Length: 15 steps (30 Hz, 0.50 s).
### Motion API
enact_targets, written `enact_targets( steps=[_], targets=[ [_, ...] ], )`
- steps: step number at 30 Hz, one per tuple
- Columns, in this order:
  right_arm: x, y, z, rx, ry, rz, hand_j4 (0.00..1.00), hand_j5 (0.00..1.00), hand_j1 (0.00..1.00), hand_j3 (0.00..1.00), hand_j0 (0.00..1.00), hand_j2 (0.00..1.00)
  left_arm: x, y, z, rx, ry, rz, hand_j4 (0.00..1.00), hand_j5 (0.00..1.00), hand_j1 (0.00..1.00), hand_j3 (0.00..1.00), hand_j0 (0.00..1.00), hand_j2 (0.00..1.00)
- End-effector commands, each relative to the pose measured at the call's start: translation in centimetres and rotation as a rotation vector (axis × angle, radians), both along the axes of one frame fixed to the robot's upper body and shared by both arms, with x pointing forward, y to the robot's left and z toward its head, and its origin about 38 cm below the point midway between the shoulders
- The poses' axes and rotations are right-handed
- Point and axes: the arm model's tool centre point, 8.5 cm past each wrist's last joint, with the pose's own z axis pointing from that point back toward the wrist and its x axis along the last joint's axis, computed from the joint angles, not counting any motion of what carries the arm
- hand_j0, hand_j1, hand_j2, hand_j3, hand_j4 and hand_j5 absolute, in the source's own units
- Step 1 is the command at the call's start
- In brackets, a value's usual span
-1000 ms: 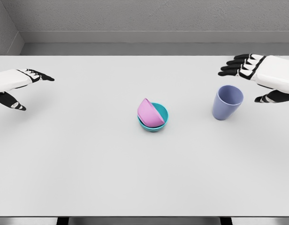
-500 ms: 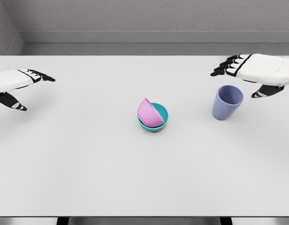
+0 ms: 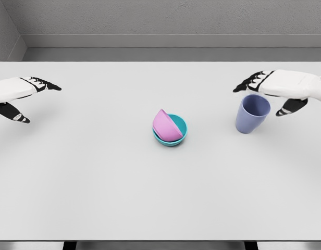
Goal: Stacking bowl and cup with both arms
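Observation:
A teal bowl (image 3: 180, 134) sits near the middle of the white table (image 3: 98, 177). A pink bowl (image 3: 165, 125) lies tilted inside it, leaning to the left. To the right stands an upright blue-purple cup (image 3: 251, 113). My right hand (image 3: 262, 96) hovers just above and behind the cup's rim, palm down, fingers spread over the cup and thumb (image 3: 287, 108) to its right, holding nothing. At the far left edge my left hand (image 3: 27, 101) is open above the table, far from the bowls.
A grey wall runs behind the table's far edge. The table's front edge lies along the bottom of the view.
My right hand has lowered and flattened toward the cup, its fingers now reaching over the rim. The left hand, bowls and cup have not moved.

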Motion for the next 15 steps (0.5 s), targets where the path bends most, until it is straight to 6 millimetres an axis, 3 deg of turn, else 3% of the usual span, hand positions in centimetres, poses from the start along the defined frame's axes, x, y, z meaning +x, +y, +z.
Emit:
enact_targets(
  steps=[1, 4, 7, 15],
  targets=[
    [0.4, -0.1, -0.7, 0.012, 0.02, -0.016, 1.0, 1.0, 1.0, 1.0, 1.0, 1.0, 0.0, 0.1, 0.1, -0.006, -0.002, 0.004, 1.0, 1.0, 1.0, 1.0, 1.0, 1.0],
    [0.5, -0.1, -0.8, 0.015, 0.02, -0.02, 1.0, 1.0, 1.0, 1.0, 1.0, 1.0, 0.0, 0.1, 0.0, -0.004, 0.0, 0.004, 1.0, 1.0, 1.0, 1.0, 1.0, 1.0],
    [1.2, -1.3, -1.0, 0.016, 0.029, -0.062, 1.0, 1.0, 1.0, 1.0, 1.0, 1.0, 0.0, 0.1, 0.0, -0.004, 0.0, 0.004, 1.0, 1.0, 1.0, 1.0, 1.0, 1.0],
    [1.7, -0.5, -2.1, 0.034, 0.05, -0.055, 1.0, 1.0, 1.0, 1.0, 1.0, 1.0, 0.0, 0.1, 0.0, -0.001, 0.0, 0.005, 1.0, 1.0, 1.0, 1.0, 1.0, 1.0]
  ],
)
